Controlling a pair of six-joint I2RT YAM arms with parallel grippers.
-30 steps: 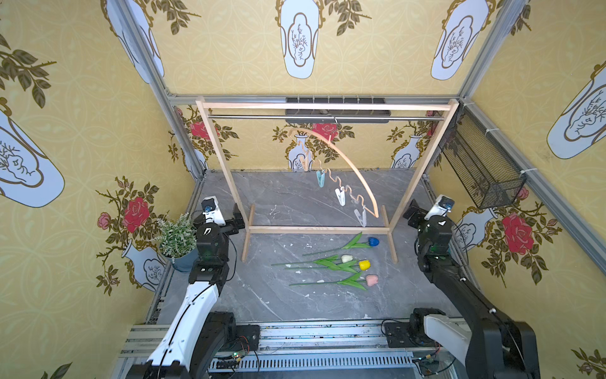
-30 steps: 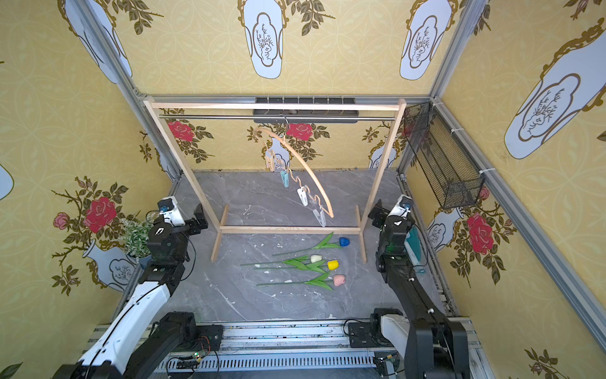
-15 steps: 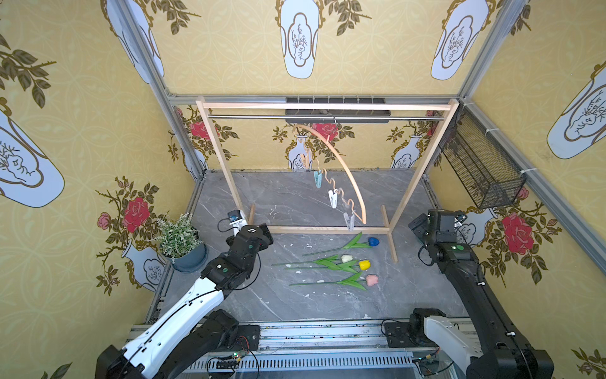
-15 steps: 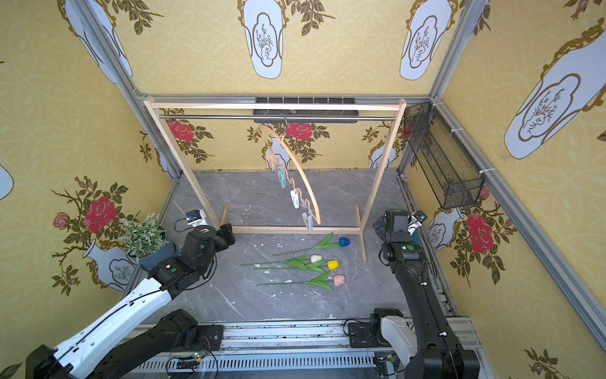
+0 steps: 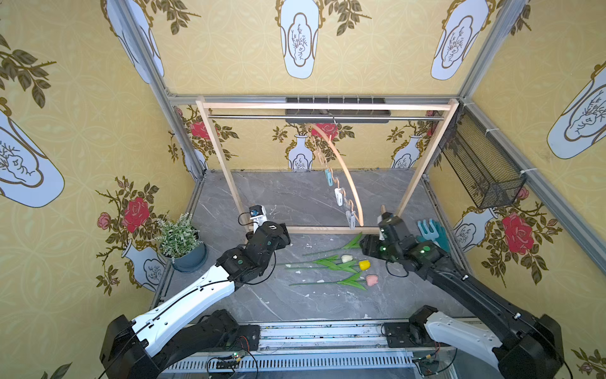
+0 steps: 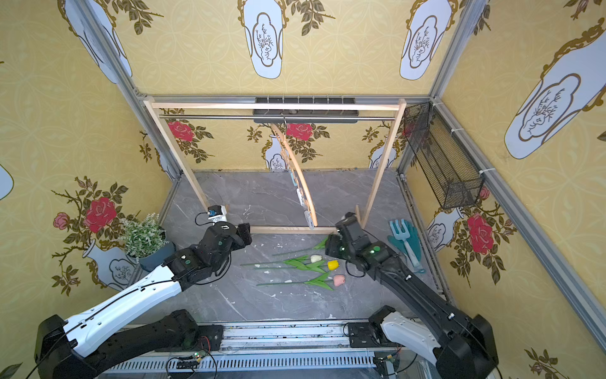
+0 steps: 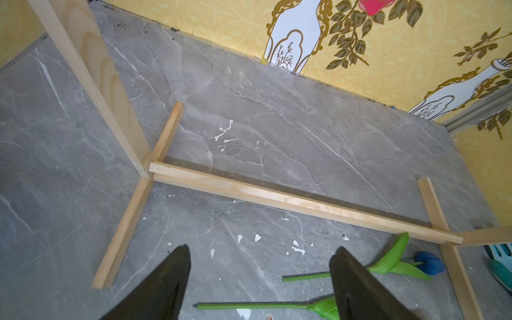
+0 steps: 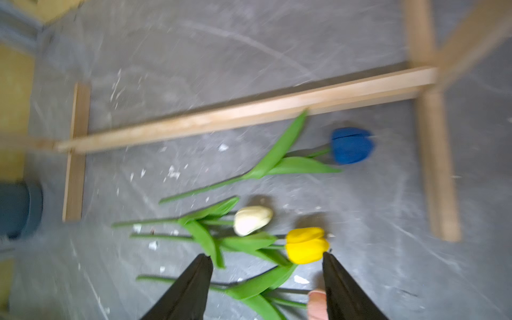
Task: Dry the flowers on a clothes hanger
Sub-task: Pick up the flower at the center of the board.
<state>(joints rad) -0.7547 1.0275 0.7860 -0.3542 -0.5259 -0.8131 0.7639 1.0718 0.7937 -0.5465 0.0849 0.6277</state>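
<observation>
Flowers: four artificial tulips, none hung yet, lying flat on the grey counter just on my side of the base bar of the rack, stems running roughly along it. Heads, one each: blue nearest the bar, a leaf tip reaching it; then cream; yellow; pink farthest from the bar. Handling, as I judge it: light; thin smooth stems likely to bend and slip; soft heads that would crush. Best taken on the bare stem between leaves and cut end, never by the head. Cream and yellow overlap at the leaves, so lifting one may drag the other. Clothes hanger: one, hooked on the rack's rail, its plane turned across the bar, not along it. Pegs: three plain to see, a fourth higher up only likely. My left fingers: spread wide, holding nothing, over the counter by the bar's left end, near the cut ends. My right fingers: spread, holding nothing, low over the heads, the yellow one showing between the tips. Also: one potted plant outside the rack's left post; one pale-blue hand fork outside its right foot; one wire basket on the wall beyond that.
</observation>
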